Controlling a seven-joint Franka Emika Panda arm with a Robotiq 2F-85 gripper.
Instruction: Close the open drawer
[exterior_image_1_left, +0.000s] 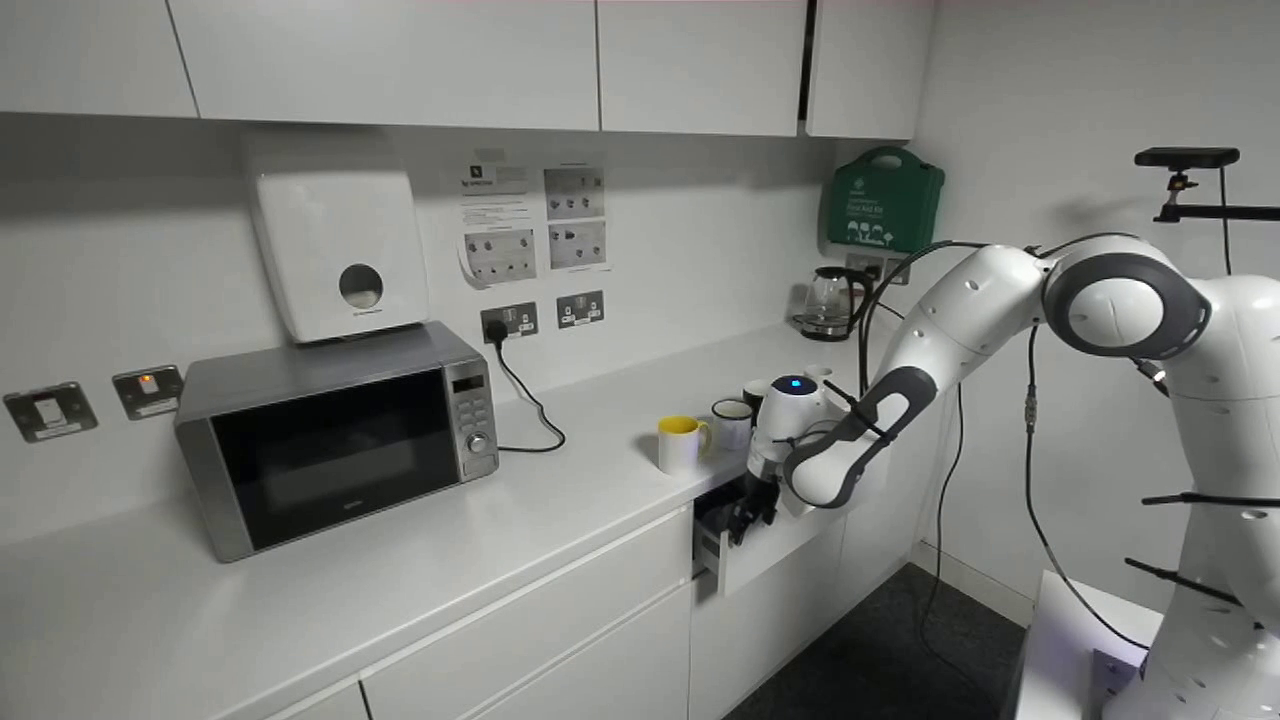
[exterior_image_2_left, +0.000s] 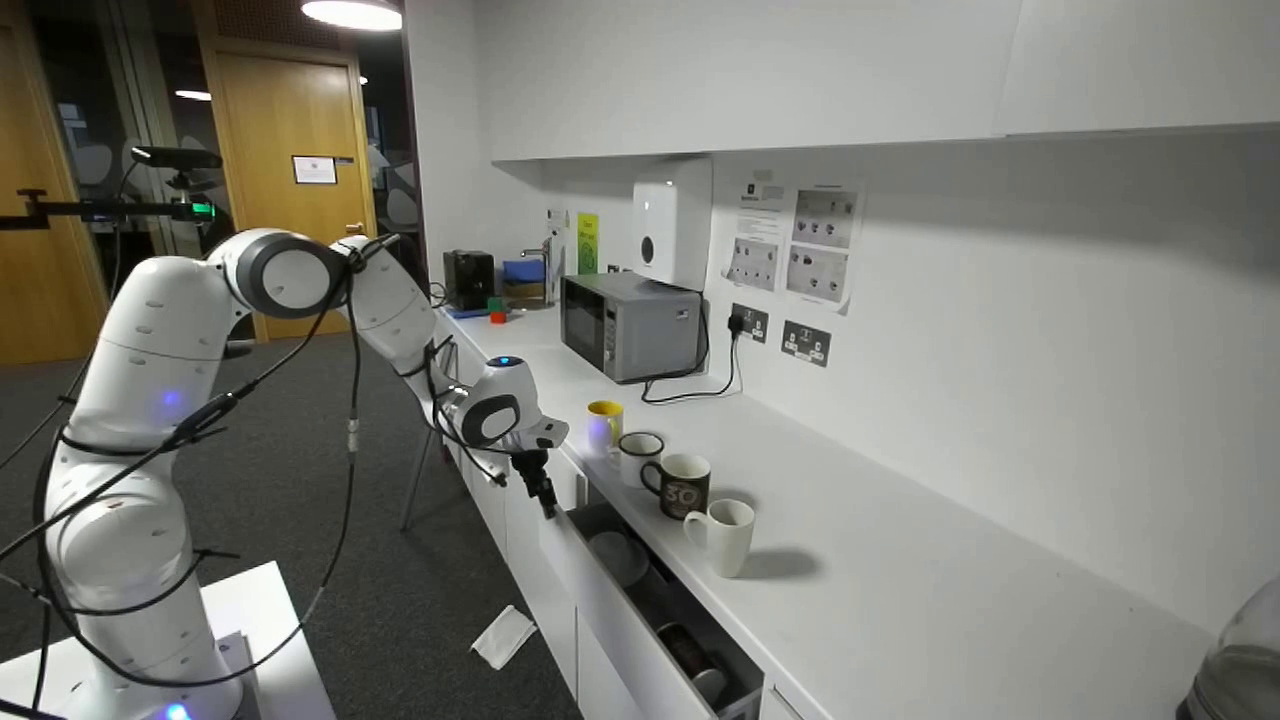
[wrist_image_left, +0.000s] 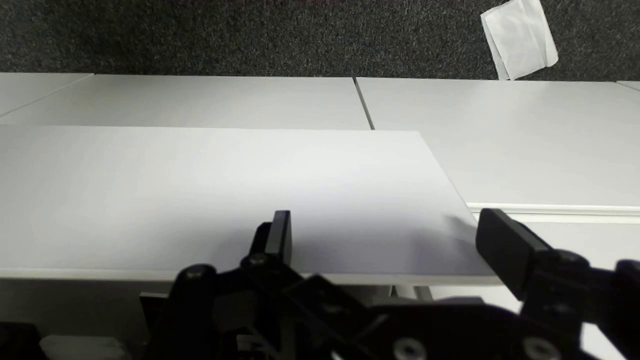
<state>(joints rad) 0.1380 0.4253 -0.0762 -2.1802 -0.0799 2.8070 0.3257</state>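
Gripper (wrist_image_left: 387, 237) wide open, big gap btwn the fingers (wrist_image_left: 505, 245), nothing gripped. It's angled down at one end of the open drawer (wrist_image_left: 210, 195), fingertips by the top edge of its front; touching or just shy of it, can't tell. Drawer's out from under the countertop (exterior_image_2_left: 950, 600); in an exterior view it has a round greyish item (exterior_image_2_left: 618, 557) inside and, twd the opp. end, a dk cyl. item (exterior_image_2_left: 685, 648). Arm (exterior_image_2_left: 150, 330): wht w/ blk cables, stands on a wht table (exterior_image_2_left: 290, 685), stretched out to the drawer.

Countertop's wht, runs along the wall (exterior_image_1_left: 690, 270). 4 mugs in a row by the drawer: yellow-lined mug (exterior_image_2_left: 604, 425), dk-rimmed mug (exterior_image_2_left: 640, 465), blk "30" mug (exterior_image_2_left: 684, 486), plain wht mug (exterior_image_2_left: 728, 545). Microwave (exterior_image_1_left: 340, 440) further along, back nr the wall, plug (exterior_image_1_left: 495, 332) in a socket (exterior_image_1_left: 522, 318) beside it; coffee pot (exterior_image_1_left: 828, 308) up in the corner at the opp. end.

On the wall: wht dispenser (exterior_image_1_left: 340, 235) right above the microwave, printed notices (exterior_image_1_left: 500, 255), green first aid kit (exterior_image_1_left: 885, 200). Wht wall cupboards (exterior_image_1_left: 400, 60) overhead. Dk carpet (exterior_image_2_left: 430, 580) underfoot, w/ a folded wht sheet (exterior_image_2_left: 502, 636) lying nr the base cupboards (wrist_image_left: 520, 135), paper or cloth can't tell. Wood doors (exterior_image_2_left: 290, 230) at the back of the room, ceiling lamp (exterior_image_2_left: 352, 14) lit.
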